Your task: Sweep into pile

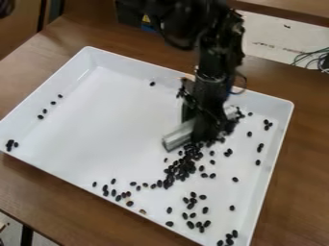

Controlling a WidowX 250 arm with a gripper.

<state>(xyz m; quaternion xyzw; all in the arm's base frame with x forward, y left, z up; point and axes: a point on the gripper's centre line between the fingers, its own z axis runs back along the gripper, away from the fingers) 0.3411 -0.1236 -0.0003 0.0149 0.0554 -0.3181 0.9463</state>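
Observation:
My black gripper [200, 129] hangs down into the white tray [116, 150], right of its centre. A grey-white bar [179, 136] lies across at the gripper's lower end, its near end poking out to the lower left and its far part behind the gripper. Whether the fingers are closed on it cannot be made out. Black beans [182, 167] form a dense streak just below the gripper, touching or close to it. Other beans lie scattered along the tray's front edge, its right side and its left corner, with one near the back edge.
The tray's raised rim [290, 120] surrounds the work area on a brown wooden table [298, 192]. Dark cables [313, 58] lie beyond the table at the upper right. The tray's left middle is bare white floor.

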